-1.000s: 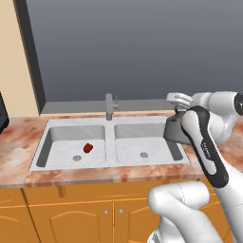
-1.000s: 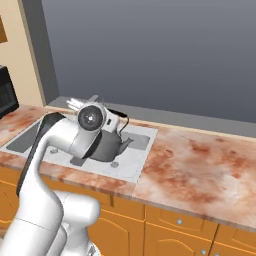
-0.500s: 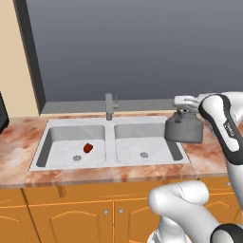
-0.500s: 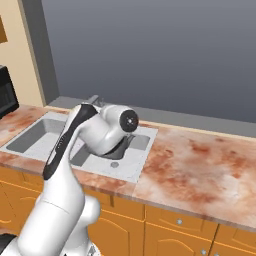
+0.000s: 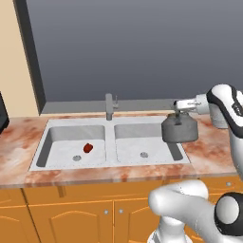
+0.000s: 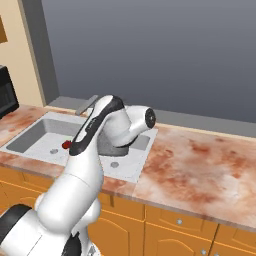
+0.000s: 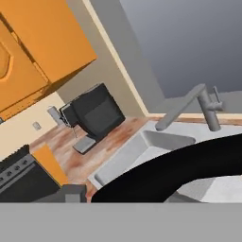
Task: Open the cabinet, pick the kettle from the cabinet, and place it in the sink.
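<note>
The grey kettle [image 5: 180,130] hangs over the right edge of the right bowl of the double sink [image 5: 61,127], clear of the bowl floor. My gripper [image 5: 178,108] is shut on the top of its thin black handle [image 7: 189,171], which arcs across the bottom of the hand view. In the right base view my arm covers most of the kettle [image 6: 111,146], which hangs above the sink [image 6: 31,131]. An orange wooden cabinet [image 7: 42,42] fills the upper left of the hand view; I cannot tell how its doors stand.
The faucet [image 5: 110,105] stands behind the divider between the bowls. A small red thing [image 5: 88,148] lies in the left bowl. A black coffee machine [image 7: 94,116] stands on the counter beyond the sink, with a stove [image 7: 16,172] further along. Reddish marble counter [image 6: 200,165] stretches to the right.
The kettle has stayed almost in place over the sink's right edge. My arm's elbow and forearm have swung away to the right and upward.
</note>
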Robot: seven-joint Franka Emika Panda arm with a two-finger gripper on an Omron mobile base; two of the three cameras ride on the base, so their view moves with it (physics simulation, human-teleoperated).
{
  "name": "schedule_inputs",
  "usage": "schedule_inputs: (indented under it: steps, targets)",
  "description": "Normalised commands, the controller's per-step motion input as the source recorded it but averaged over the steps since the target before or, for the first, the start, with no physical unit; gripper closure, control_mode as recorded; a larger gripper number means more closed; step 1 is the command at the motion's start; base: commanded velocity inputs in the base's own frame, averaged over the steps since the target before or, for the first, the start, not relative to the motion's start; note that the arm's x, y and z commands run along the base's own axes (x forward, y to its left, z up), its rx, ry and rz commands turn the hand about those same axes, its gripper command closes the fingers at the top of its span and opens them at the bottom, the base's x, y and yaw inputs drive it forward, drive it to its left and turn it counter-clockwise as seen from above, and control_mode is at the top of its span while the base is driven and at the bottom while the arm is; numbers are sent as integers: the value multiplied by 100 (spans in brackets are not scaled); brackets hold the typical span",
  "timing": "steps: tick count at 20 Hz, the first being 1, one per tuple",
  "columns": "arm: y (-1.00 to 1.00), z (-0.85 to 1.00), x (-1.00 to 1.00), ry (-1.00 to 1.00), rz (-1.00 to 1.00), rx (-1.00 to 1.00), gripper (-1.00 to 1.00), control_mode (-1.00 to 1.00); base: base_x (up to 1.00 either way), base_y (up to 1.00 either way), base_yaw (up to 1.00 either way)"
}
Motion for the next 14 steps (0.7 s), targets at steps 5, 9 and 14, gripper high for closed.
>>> schedule_inputs:
  steps: [5, 9, 14]
  targets:
    - [1, -15, 22, -7, 34, 1, 100, -100, 0, 0, 0]
    - [2, -18, 21, -27, 28, 0, 100, -100, 0, 0, 0]
    - [2, -17, 22, -27, 26, 2, 100, -100, 0, 0, 0]
